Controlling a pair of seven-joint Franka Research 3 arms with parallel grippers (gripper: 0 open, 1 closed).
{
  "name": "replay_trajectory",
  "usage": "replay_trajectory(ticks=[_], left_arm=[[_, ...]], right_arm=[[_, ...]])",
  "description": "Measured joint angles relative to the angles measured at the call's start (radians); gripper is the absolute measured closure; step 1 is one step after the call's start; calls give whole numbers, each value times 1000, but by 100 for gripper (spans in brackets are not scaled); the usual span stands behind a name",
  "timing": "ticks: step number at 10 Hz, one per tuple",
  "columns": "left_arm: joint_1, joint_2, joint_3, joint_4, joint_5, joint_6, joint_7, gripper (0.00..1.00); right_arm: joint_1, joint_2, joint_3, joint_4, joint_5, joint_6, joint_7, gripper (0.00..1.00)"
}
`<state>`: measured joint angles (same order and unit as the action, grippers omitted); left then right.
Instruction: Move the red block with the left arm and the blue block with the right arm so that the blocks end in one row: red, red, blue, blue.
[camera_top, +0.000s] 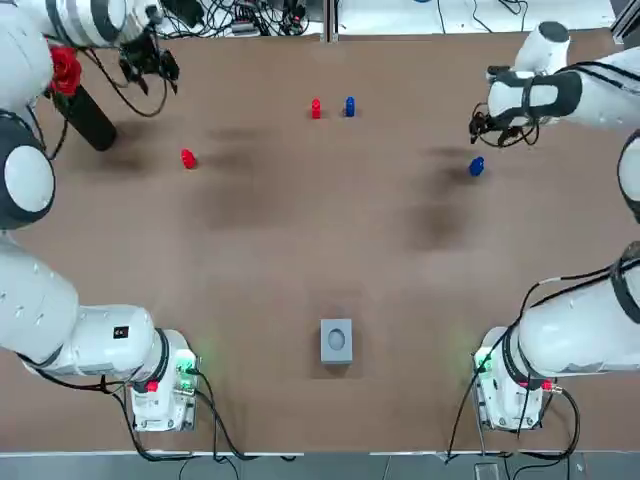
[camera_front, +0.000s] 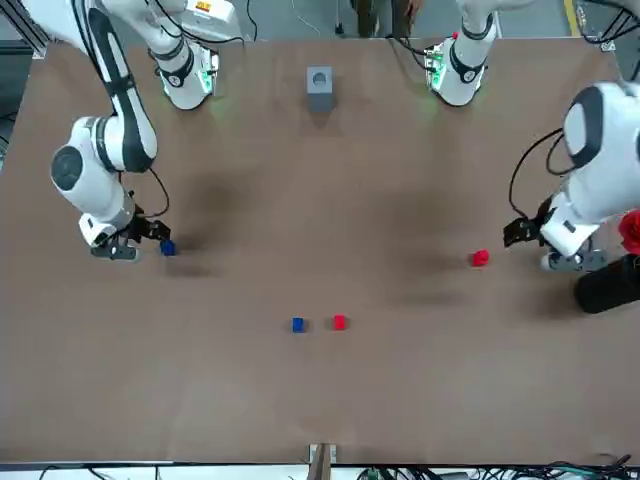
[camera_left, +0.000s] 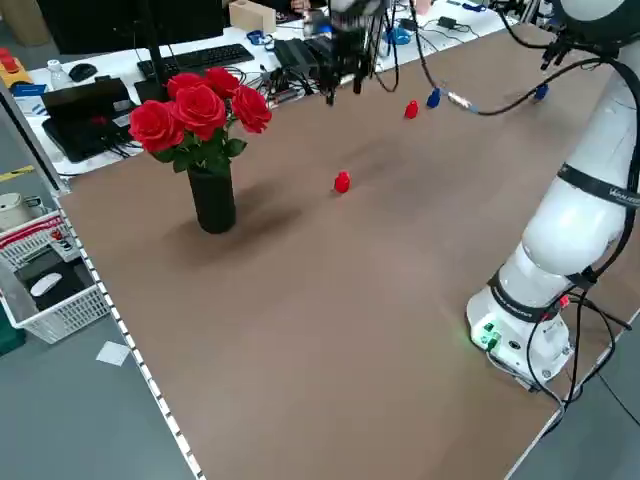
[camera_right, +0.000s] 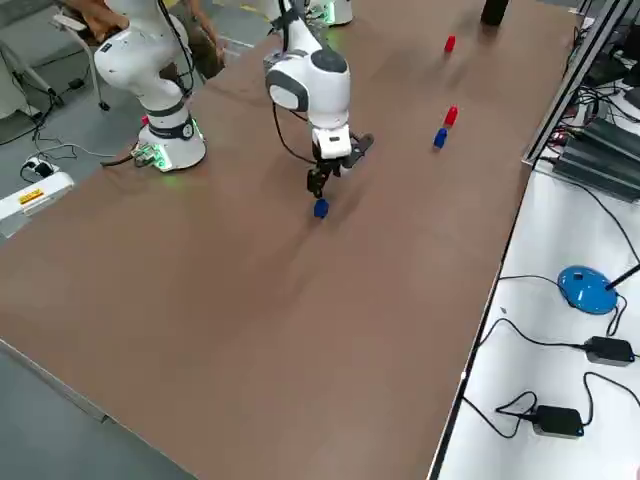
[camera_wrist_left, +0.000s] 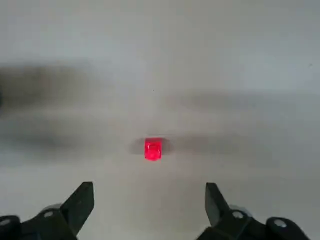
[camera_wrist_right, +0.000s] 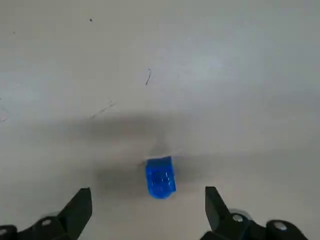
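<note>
One red block (camera_top: 316, 108) and one blue block (camera_top: 349, 106) stand side by side at the far middle of the table. A loose red block (camera_top: 188, 158) lies to the far left, a loose blue block (camera_top: 476, 167) to the far right. My left gripper (camera_top: 150, 72) hovers open beyond the loose red block (camera_wrist_left: 152, 149), which lies ahead of its spread fingers (camera_wrist_left: 82, 200). Just beyond and above the loose blue block (camera_wrist_right: 160, 177) hangs my right gripper (camera_top: 500, 133), also open, with nothing held in either.
A black vase of red roses (camera_top: 85, 112) stands at the far left, close to the left arm. A small grey box (camera_top: 336, 340) sits near the front middle between the arm bases. Cables and desk clutter lie past the far edge.
</note>
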<state>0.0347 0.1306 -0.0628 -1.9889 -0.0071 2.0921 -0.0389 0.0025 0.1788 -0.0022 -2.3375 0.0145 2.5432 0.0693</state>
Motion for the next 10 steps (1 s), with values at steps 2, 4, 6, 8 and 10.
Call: replay_trajectory(ticks=[2,4,6,8,10], left_arm=[[1,10,0,-53,0,47,0,2],[1,44,0,-100,0,122,0,2],[1,95,0,-123,0,176,0,2],[3,129,0,-137,0,235,0,2],[4,156,1,-163,0,279,0,4]], right_arm=[[0,58,1,-28,0,105,-1,2],[1,91,5,-48,0,156,-6,8],[-3,92,3,-52,0,157,-40,19],[-12,92,1,-55,0,156,-59,26],[-14,92,0,-57,0,155,-60,33]])
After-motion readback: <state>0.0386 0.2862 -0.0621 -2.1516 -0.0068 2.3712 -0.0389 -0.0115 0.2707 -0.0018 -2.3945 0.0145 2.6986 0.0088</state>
